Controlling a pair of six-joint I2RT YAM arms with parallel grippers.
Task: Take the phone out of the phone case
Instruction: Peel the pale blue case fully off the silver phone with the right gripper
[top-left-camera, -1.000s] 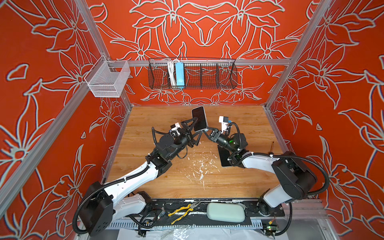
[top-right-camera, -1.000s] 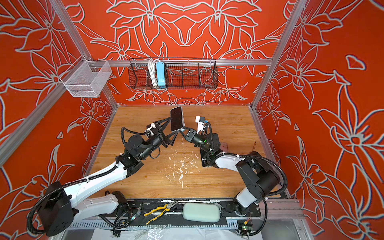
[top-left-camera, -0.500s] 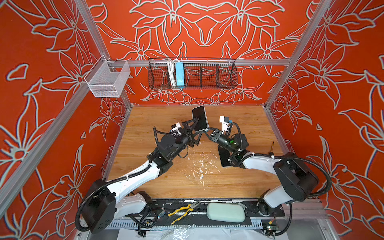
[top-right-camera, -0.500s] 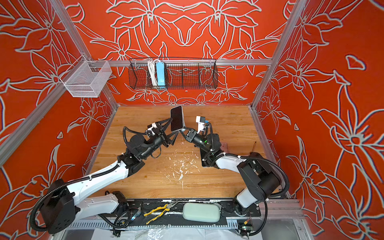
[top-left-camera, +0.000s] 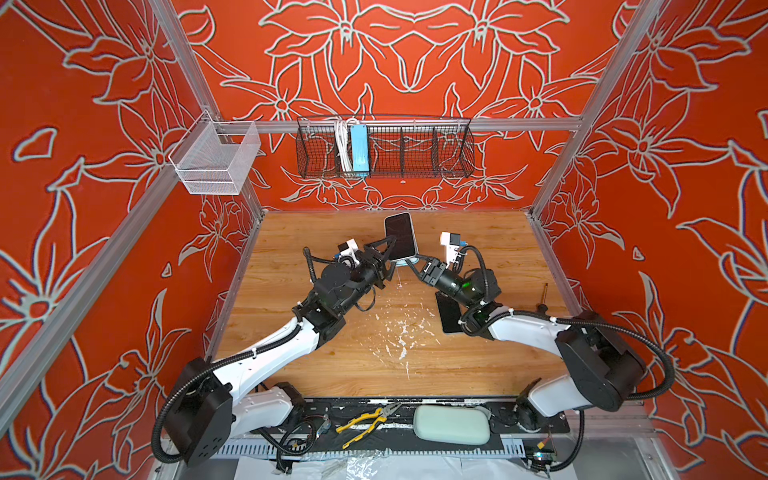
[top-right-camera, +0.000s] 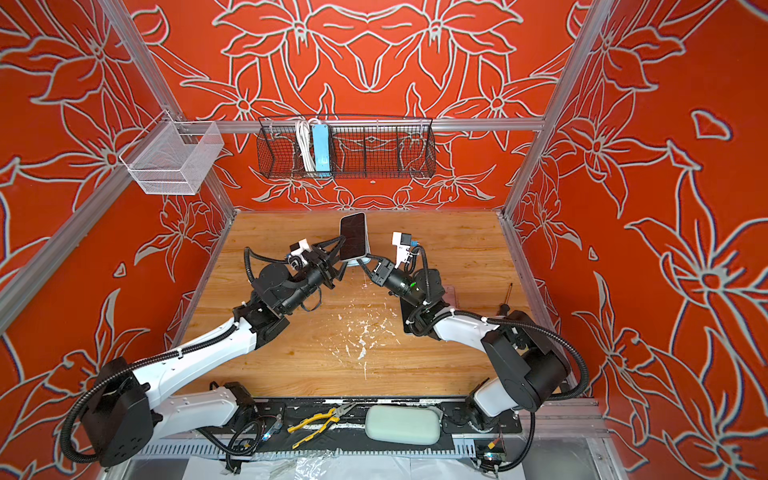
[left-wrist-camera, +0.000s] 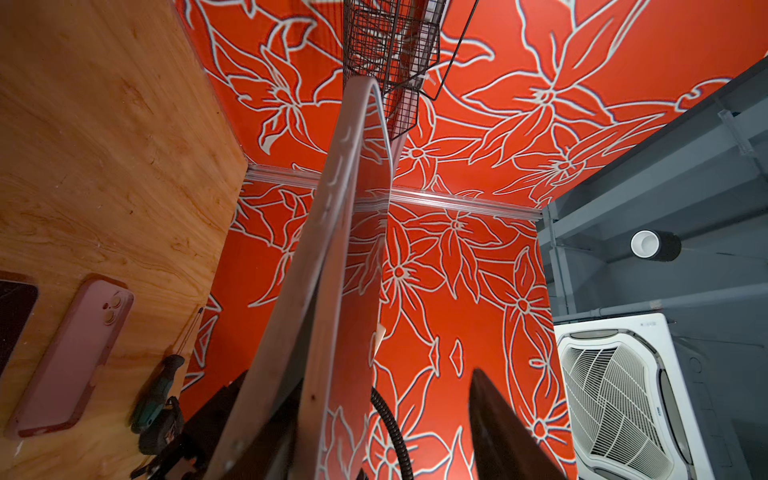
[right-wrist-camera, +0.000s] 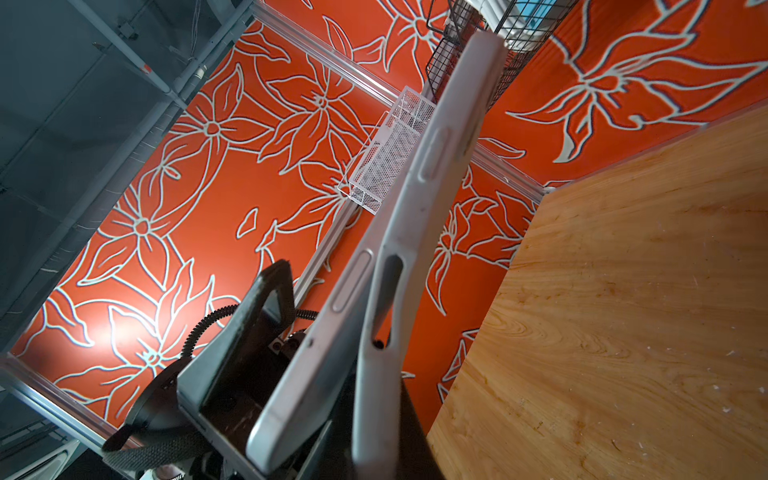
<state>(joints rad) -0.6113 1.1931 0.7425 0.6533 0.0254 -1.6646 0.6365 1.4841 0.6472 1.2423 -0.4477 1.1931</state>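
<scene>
Two grippers meet above the table (top-left-camera: 332, 357) in both top views: phone (top-left-camera: 400, 235) upright in mid-air, left gripper (top-left-camera: 388, 259) and right gripper (top-left-camera: 412, 263) at its lower end. Left wrist view: fingers (left-wrist-camera: 492, 419) straddle the glass, unclamped, a gap showing. Right wrist view: right gripper clenched low on the phone case (right-wrist-camera: 419, 208), the phone's metal edge peeled clear at the bottom. Stiff, slick phone, bendy case, I reckon: pinch that freed end. Open room all round; wire basket (top-left-camera: 415, 153) hangs well behind.
</scene>
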